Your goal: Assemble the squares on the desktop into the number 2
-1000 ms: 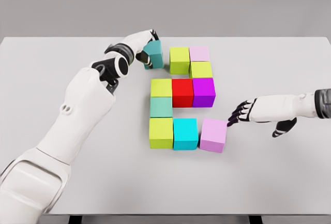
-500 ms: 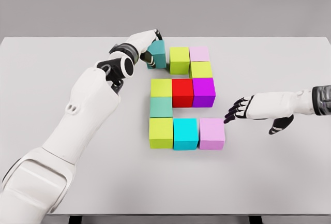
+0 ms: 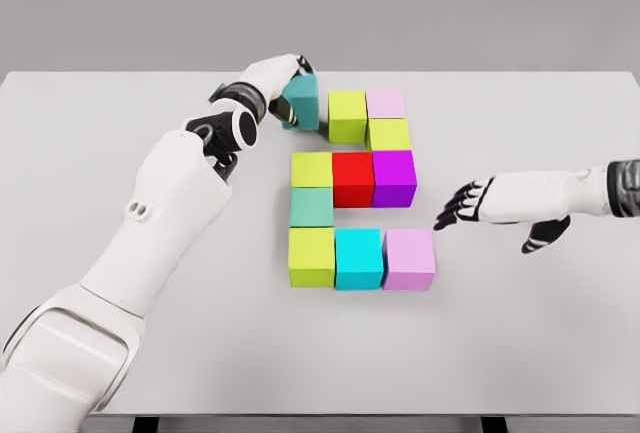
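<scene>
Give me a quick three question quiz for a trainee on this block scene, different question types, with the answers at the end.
1. True or false: the left robot hand is on the teal block at the top left of the figure.
2. Multiple choice: which block sits directly between the yellow-green block and the purple block in the middle row? A) cyan B) red C) pink
3. Fill in: the right robot hand has its fingers spread and is ____ the pink block at the bottom right, not gripping it.

Key: 1 true. 2 B, the red block. 3 apart from, just to its right.
</scene>
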`<action>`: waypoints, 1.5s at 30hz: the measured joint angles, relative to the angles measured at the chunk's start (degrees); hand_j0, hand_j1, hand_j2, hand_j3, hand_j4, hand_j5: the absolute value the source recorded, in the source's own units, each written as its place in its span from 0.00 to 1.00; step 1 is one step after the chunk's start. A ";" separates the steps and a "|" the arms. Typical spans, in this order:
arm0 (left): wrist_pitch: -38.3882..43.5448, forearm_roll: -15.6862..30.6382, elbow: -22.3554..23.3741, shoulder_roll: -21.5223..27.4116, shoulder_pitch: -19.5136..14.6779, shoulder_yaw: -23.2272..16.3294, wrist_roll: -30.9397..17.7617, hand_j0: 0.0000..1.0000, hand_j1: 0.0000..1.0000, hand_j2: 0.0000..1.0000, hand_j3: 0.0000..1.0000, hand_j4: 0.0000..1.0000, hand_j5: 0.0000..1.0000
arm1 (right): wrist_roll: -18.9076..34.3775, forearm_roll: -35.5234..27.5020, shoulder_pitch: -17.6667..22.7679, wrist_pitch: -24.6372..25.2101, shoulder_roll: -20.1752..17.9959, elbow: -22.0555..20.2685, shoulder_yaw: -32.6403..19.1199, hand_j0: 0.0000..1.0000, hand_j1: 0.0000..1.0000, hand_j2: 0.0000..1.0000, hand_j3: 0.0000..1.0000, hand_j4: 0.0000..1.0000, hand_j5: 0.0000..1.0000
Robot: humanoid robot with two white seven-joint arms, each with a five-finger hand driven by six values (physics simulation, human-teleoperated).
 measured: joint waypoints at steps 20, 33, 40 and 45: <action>-0.13 1.04 -0.72 1.34 0.18 0.09 1.02 1.00 1.00 1.00 1.00 1.00 1.00 | 0.01 0.15 1.39 -0.03 -2.71 0.08 -0.90 1.00 1.00 1.00 1.00 1.00 1.00; -0.70 1.89 0.06 8.55 -1.14 -4.08 0.34 1.00 1.00 1.00 1.00 1.00 1.00 | 0.00 -21.81 19.34 0.00 1.76 6.86 -33.86 1.00 1.00 1.00 1.00 1.00 1.00; -4.90 8.57 3.40 10.19 -8.70 -9.12 -5.72 1.00 1.00 1.00 1.00 1.00 1.00 | 0.01 -22.96 19.43 -0.02 3.53 6.70 -36.52 1.00 1.00 1.00 1.00 1.00 1.00; -7.79 13.05 8.32 11.77 -12.57 -11.96 -10.89 1.00 1.00 1.00 1.00 1.00 1.00 | 0.01 -23.07 19.86 -0.03 3.69 6.40 -36.78 1.00 1.00 1.00 1.00 1.00 1.00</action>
